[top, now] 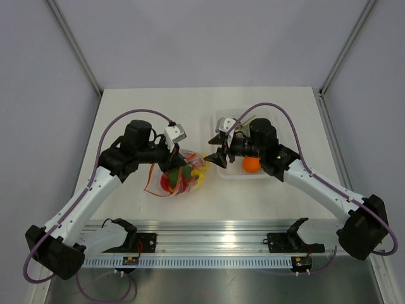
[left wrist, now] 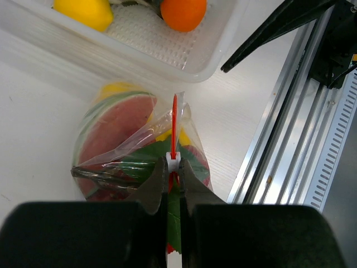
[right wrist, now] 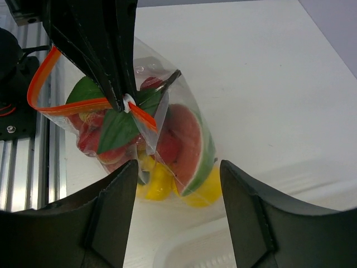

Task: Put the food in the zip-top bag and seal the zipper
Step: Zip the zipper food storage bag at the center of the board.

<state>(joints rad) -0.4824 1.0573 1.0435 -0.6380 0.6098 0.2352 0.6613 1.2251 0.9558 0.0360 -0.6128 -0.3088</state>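
Note:
The clear zip-top bag (top: 179,178) lies on the table left of the tray, filled with toy food: a watermelon slice (right wrist: 187,142), yellow pieces, red pieces and a green leaf. My left gripper (left wrist: 173,167) is shut on the white slider of the red-orange zipper (left wrist: 174,120), which stands on edge in front of the jaws. In the right wrist view the zipper (right wrist: 67,106) loops off to the left of the slider. My right gripper (right wrist: 178,167) is open and empty, just right of the bag and facing it. An orange (top: 251,164) and a lemon (left wrist: 83,11) lie in the tray.
The white rectangular tray (top: 237,175) stands just right of the bag, under my right arm. The metal rail (top: 209,244) runs along the table's near edge, close to the bag (left wrist: 290,139).

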